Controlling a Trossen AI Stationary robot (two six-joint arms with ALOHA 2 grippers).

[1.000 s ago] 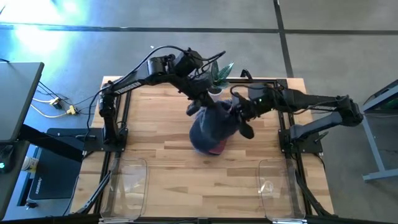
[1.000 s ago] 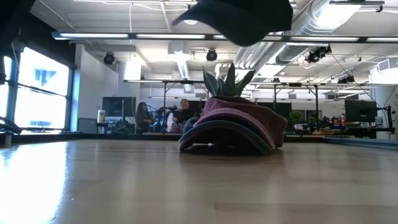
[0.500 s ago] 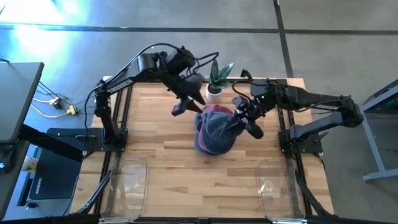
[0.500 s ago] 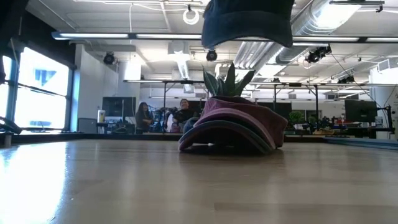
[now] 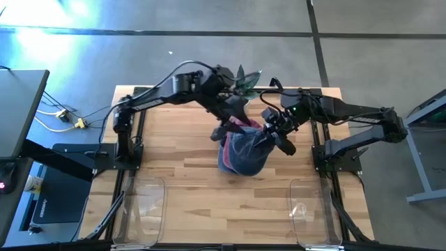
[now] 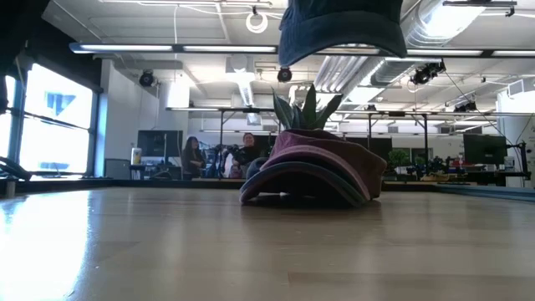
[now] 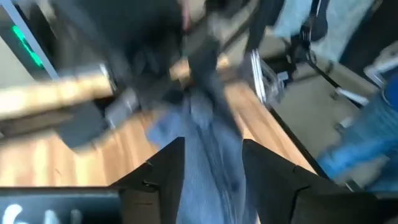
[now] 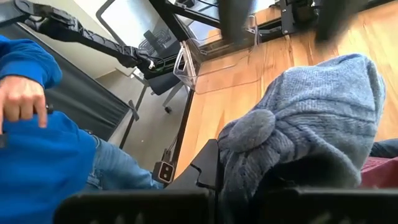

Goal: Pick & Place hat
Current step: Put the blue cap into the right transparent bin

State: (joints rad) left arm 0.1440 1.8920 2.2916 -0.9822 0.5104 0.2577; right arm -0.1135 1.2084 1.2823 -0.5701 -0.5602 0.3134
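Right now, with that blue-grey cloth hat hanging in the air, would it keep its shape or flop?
Probably floppy: the cloth hat hangs a little creased from the right gripper. It looks light, sagging only gently. Its woven cloth seems unlikely to slip.

Cloth hat (image 5: 242,152) hangs above caps (image 6: 313,167) on table (image 5: 174,174); plant (image 6: 307,109) behind; left gripper (image 5: 226,129) apparently beside hat.

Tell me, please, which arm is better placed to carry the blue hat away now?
Probably the right. The right gripper already holds the blue hat up over the red hat; the left gripper only hovers beside it.
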